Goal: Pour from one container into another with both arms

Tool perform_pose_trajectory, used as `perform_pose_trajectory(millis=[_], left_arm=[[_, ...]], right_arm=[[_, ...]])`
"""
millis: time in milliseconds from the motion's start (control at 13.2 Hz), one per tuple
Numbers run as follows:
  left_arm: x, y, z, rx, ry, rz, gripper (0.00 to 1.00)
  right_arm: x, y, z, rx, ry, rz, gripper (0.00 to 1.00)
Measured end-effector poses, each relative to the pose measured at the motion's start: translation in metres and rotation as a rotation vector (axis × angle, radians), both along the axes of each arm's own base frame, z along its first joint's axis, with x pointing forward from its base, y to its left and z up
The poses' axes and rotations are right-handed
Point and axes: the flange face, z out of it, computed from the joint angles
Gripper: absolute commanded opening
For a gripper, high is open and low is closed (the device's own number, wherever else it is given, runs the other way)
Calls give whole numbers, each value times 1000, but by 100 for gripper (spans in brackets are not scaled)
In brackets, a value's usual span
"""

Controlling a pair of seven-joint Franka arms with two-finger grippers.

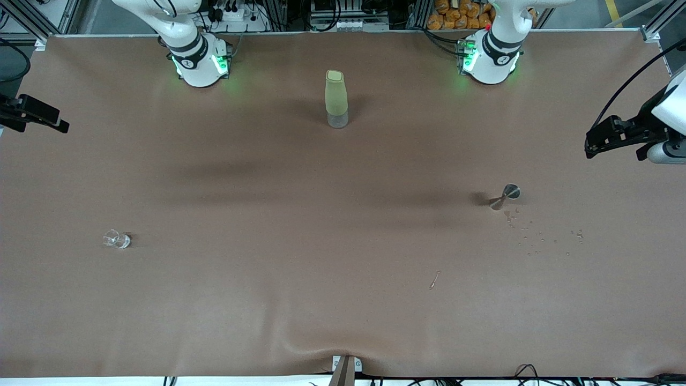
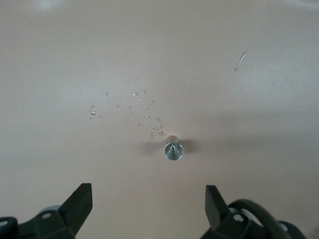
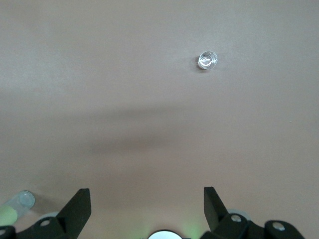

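Both arms are waiting high at the ends of the table, and nothing is being held. The left gripper [image 2: 148, 204] is hanging with its fingers spread wide over the table's left-arm end, and the right gripper [image 3: 147, 206] is likewise spread, over the right-arm end.

The metal measuring cup [image 1: 506, 196] is standing upright near the left arm's end, about midway down the table, with a scatter of water drops [image 1: 536, 236] just nearer the front camera. In the left wrist view it [image 2: 173, 150] is sitting almost centred between the open fingers, so the left arm is the nearer one and needs mostly a straight descent.

The small clear glass [image 1: 117, 239] is sitting toward the right arm's end, nearer the front camera than the measuring cup and well apart from it. It is probably upright, though its transparency is making that hard to judge. The right arm is closer to it.

A tall green bottle [image 1: 336, 99] is standing upright between the two bases, far from both.
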Motion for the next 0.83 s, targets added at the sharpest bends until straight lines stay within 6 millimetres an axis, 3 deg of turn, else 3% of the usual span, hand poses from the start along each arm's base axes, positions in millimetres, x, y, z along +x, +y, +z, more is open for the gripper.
perform_pose_trajectory(millis=[529,831], left_arm=[[0,0,0,0,0,0,100],[0,0,0,0,0,0,100]], right_arm=[[0,-1,-5,3,8,20,100],[-1,-21,-14,14,6,86,100]])
